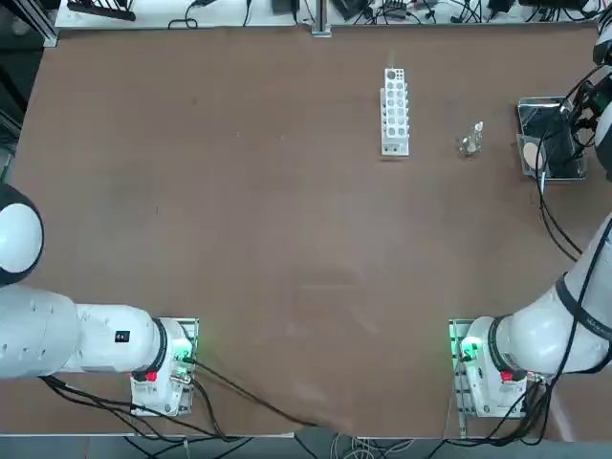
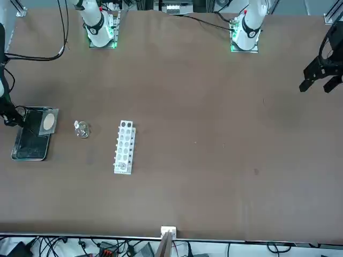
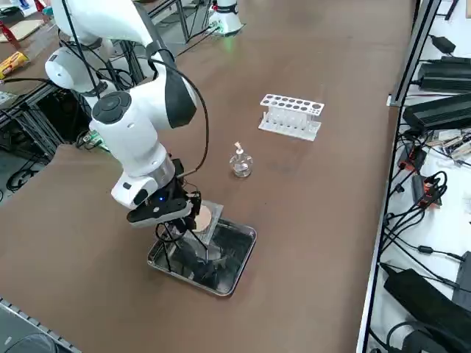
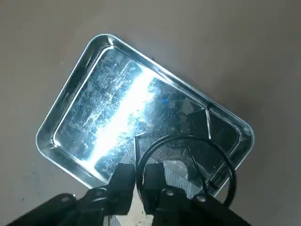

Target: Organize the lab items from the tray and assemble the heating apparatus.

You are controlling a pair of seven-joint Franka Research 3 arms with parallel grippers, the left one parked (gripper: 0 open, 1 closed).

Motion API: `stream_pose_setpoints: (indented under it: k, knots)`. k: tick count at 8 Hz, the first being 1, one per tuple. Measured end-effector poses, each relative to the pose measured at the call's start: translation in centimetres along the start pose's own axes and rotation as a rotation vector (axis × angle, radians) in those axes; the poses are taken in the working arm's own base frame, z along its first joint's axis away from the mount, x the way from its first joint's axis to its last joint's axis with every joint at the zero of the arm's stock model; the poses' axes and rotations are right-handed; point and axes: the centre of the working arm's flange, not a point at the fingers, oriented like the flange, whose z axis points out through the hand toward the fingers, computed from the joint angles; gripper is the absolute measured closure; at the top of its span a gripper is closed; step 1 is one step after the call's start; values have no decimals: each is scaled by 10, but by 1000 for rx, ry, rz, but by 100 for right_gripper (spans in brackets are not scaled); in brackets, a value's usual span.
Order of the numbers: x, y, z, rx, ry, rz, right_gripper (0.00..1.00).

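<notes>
The shiny metal tray (image 4: pixel 108 108) sits near the right edge of the table (image 1: pixel 535 101) (image 3: pixel 243 263). My right gripper (image 4: pixel 138 176) is lowered into it (image 3: pixel 176 224), its two fingers shut on the rim wire of the black wire ring stand (image 4: pixel 183 137). The grey mesh with its tan disc (image 3: pixel 200 218) (image 1: pixel 531 153) (image 2: pixel 49 121) lies at the tray's end, partly under the ring. A small clear glass piece (image 1: pixel 470 140) (image 3: pixel 240 163) (image 2: pixel 82 129) stands on the table between the tray and the rack.
A white test-tube rack (image 1: pixel 395 110) (image 2: pixel 124 146) (image 3: pixel 291 115) stands further in from the glass piece. Cables and power bricks lie beyond the table's far edge (image 3: pixel 441 110).
</notes>
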Motion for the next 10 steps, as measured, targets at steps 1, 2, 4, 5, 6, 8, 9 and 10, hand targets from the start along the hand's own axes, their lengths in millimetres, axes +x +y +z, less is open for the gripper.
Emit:
stream_pose_setpoints:
  k: [1, 2, 4, 5, 6, 8, 9, 10]
  knots:
    - [0, 0, 0, 0, 0, 0, 83]
    - [0, 0, 0, 0, 0, 0, 86]
    - [0, -2, -1, 2, 1, -3, 90]
    - [0, -4, -2, 4, 4, -7, 91]
    - [1, -8, -5, 9, 9, -11, 91]
    - [-2, -28, -19, 46, 15, -40, 91]
    - [-5, -40, -34, 73, 5, -57, 92]
    - [-5, -51, -54, 98, -19, -77, 93]
